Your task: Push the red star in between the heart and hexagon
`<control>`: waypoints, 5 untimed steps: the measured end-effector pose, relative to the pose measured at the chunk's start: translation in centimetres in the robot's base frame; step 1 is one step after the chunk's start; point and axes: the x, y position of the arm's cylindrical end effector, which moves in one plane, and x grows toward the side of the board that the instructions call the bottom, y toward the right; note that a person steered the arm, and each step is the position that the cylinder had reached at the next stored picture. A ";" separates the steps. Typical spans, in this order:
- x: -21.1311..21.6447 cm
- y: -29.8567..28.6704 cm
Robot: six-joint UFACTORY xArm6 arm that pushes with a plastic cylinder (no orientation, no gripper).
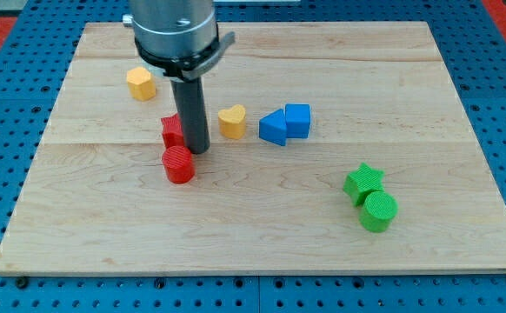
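You have no pincer here, so nothing opens, shuts or holds. You only have a dark rod, and my tip point(198, 150) rests on the wooden board point(427, 78).

The red star point(172, 129) sits just at 9 o'clock from my tip, so close that it looks like it touches the rod. The rod hides part of it, so its star shape is hard to make out. Just below, at about 7 o'clock from my tip, sits a red round block point(179, 164). It is very near the red star.

The yellow heart point(231, 121) is at about 2 o'clock from my tip, near by. The yellow hexagon point(140, 83) is at about 11 o'clock from the red star, a bit farther away. The gap between the two yellow blocks lies at about 12 o'clock from the red star.

Here is what could go wrong. My tip is on the star's right side. If you push from here, the star slides toward 9 o'clock, away from the gap. I think you need to go around and get under the star first.

But the red round block is in that spot. If you squeeze in there, you may bump it away, or shove both red blocks at once.

If you push off-centre, the star may spin and slip off my tip. If you push too far, it may knock the heart or the hexagon.

The blue blocks point(284, 123) and green blocks point(370, 198) are well apart, off toward 3 and 4 o'clock.
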 end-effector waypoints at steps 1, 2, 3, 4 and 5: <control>-1.0 -3.0; 0.8 -4.9; -0.1 -9.7; -2.9 -7.4; -5.1 -1.7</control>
